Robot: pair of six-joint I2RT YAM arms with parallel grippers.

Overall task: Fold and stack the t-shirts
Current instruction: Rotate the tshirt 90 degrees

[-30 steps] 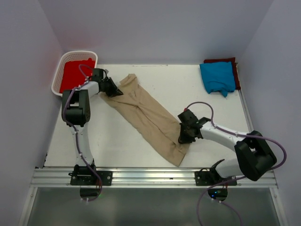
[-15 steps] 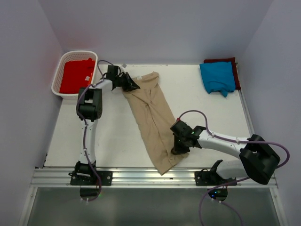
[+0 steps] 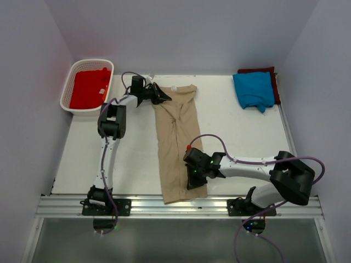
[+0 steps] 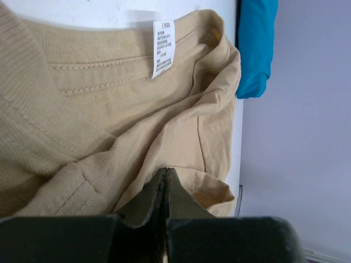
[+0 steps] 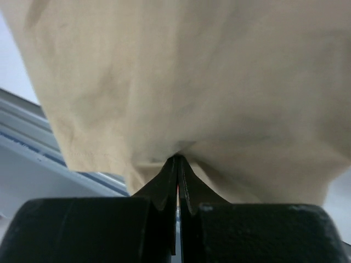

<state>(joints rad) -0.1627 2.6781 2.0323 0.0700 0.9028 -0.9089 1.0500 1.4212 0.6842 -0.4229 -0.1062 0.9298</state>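
The left pincer (image 3: 163, 99) is clamping fully shut on a fold beside the collar of the long tan soft-cloth t-shirt (image 3: 176, 131). The shirt is lying stretched flat from there to the right pincer (image 3: 193, 181), which is pinching the hem end closed at its fingertips. For a clean fold, I judge both should be moving together, holding the cloth taut and level and letting no edge sag.
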